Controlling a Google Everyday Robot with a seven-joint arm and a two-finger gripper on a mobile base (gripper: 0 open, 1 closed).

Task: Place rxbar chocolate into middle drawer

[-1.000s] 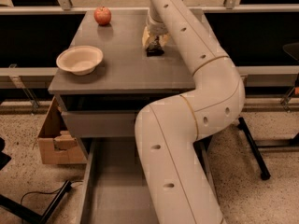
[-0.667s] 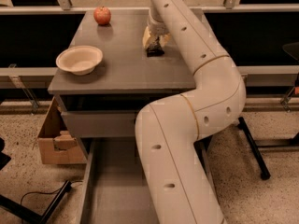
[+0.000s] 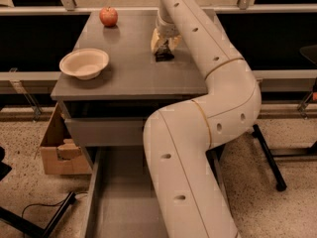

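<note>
Apparently tool (image 3: 164,45) touching rxbar choc (image 3: 164,56), cabinet top (image 3: 130,76).

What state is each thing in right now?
end effector: lowered at the rxbar chocolate on the cabinet top.
rxbar chocolate: lying on the cabinet top, not yet in the drawer.
middle drawer: pulled open.
bowl: upright, empty.
apple: whole, on the cabinet top.
cardboard box: open, on the floor.

gripper (image 3: 164,43): one, at the rxbar chocolate (image 3: 164,57)
rxbar chocolate: one
apple (image 3: 108,16): one
bowl (image 3: 84,63): one
middle drawer (image 3: 124,197): one
</note>
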